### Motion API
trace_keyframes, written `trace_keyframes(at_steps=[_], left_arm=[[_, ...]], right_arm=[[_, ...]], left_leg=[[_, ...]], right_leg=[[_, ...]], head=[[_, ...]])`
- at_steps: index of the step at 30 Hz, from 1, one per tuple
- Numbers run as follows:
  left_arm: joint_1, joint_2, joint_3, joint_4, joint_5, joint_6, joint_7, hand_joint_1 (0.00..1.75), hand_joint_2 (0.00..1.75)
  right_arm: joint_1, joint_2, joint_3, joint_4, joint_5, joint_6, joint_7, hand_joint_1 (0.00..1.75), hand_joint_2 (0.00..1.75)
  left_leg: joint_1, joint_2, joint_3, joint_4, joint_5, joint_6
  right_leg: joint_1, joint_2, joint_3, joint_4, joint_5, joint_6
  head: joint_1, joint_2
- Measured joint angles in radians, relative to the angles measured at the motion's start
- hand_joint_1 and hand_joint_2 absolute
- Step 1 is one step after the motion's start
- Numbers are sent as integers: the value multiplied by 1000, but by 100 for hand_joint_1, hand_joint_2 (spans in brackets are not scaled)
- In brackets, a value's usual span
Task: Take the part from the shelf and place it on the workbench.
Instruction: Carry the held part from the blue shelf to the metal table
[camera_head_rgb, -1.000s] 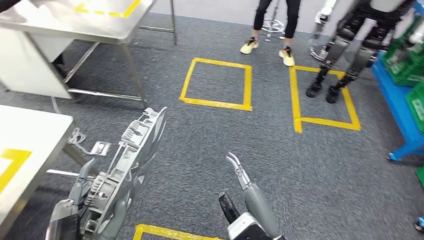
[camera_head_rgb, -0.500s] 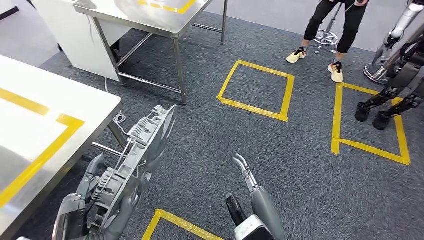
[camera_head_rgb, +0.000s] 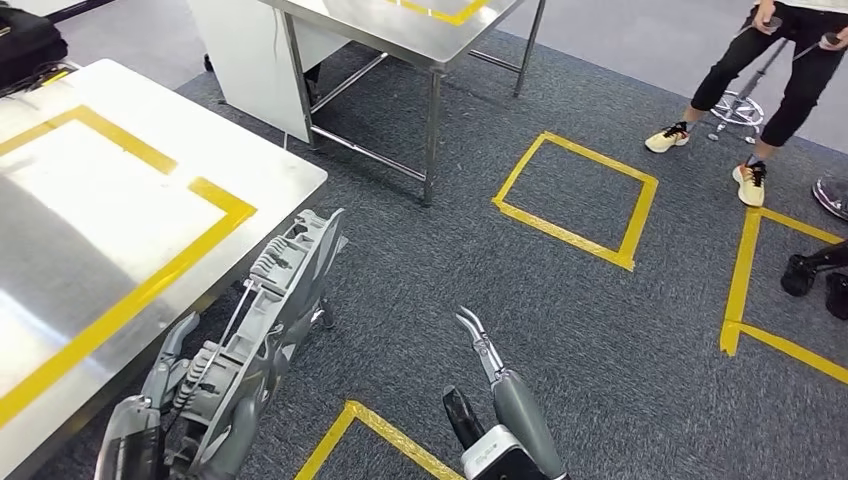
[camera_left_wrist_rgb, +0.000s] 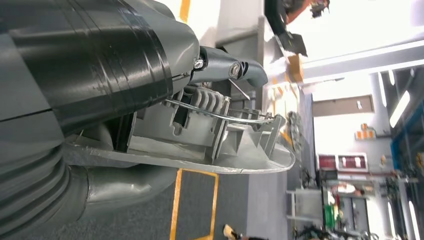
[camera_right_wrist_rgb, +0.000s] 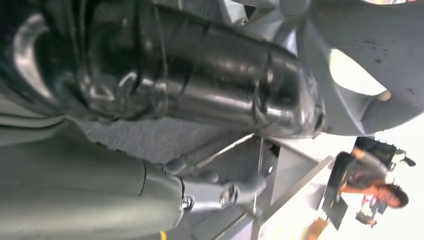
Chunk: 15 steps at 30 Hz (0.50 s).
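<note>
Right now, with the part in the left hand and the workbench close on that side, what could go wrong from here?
1. The long grey part sticks out well past the left hand, gripped near one end, so it may tilt or slip.
2. Its far end lies close to the workbench corner; a swing toward the workbench could clip the edge.
3. A person stands ahead on the carpet, so keep wide moves away from there.

Long grey ribbed part (camera_head_rgb: 268, 330), held tilted
</note>
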<state>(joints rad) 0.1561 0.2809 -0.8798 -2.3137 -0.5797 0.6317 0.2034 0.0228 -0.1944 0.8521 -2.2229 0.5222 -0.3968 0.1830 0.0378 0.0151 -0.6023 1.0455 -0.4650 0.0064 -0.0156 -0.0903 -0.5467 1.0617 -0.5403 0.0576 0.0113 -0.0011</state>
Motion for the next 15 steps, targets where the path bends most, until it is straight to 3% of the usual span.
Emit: trace_keyframes(at_steps=[2, 4, 5, 6, 7, 8, 10, 12, 15], left_arm=[[-4, 1, -3, 0, 0, -3, 7, 175, 175], [-9, 1, -7, 0, 0, -4, 11, 175, 175], [-10, 2, -10, 0, -1, -4, 12, 175, 175], [-11, 2, -13, 0, -1, -5, 13, 175, 175], [-11, 2, -16, 0, -1, -6, 13, 175, 175], [-12, 2, -18, 0, -1, -7, 13, 175, 175], [-13, 2, -22, 0, -2, -8, 12, 175, 175], [-14, 3, -24, 0, -3, -8, 12, 175, 175], [-14, 3, -24, 0, -3, -8, 11, 175, 175]], right_arm=[[1, 0, 0, 0, -11, 1, -3, 0, 0], [1, 0, 0, 2, -20, 2, -6, 0, 0], [1, 0, 0, 4, -23, 2, -7, 0, 0], [1, 0, 1, 5, -25, 2, -8, 0, 0], [0, 0, 1, 5, -26, 3, -9, 0, 0], [-1, 0, 1, 5, -27, 3, -10, 0, 0], [-3, 0, 1, 5, -27, 3, -11, 0, 0], [-4, 0, 1, 5, -28, 4, -12, 0, 0], [-4, 0, 1, 5, -28, 4, -12, 0, 0]], left_leg=[[-2, -25, -6, -1, 6, 10], [-7, -55, -13, -1, 11, 16], [-11, -71, -15, -1, 13, 18], [-14, -86, -16, -1, 16, 19], [-16, -102, -17, -2, 18, 20], [-18, -117, -18, -2, 22, 20], [-17, -142, -23, -4, 29, 15], [-15, -155, -28, -5, 33, 9], [-13, -158, -29, -5, 34, 8]], right_leg=[[-2, 59, -52, 114, -63, 2], [0, 78, -109, 232, -103, -3], [2, 82, -121, 251, -99, -9], [4, 86, -116, 234, -78, -17], [8, 96, -94, 180, -43, -27], [12, 117, -64, 109, -9, -40], [20, 163, -17, -3, 30, -61], [23, 182, -8, -31, 33, -68], [25, 179, -8, -32, 34, -69]], head=[[12, 0], [21, 0], [25, 0], [28, 0], [31, 0], [33, 0], [31, 0], [27, 0], [27, 0]])
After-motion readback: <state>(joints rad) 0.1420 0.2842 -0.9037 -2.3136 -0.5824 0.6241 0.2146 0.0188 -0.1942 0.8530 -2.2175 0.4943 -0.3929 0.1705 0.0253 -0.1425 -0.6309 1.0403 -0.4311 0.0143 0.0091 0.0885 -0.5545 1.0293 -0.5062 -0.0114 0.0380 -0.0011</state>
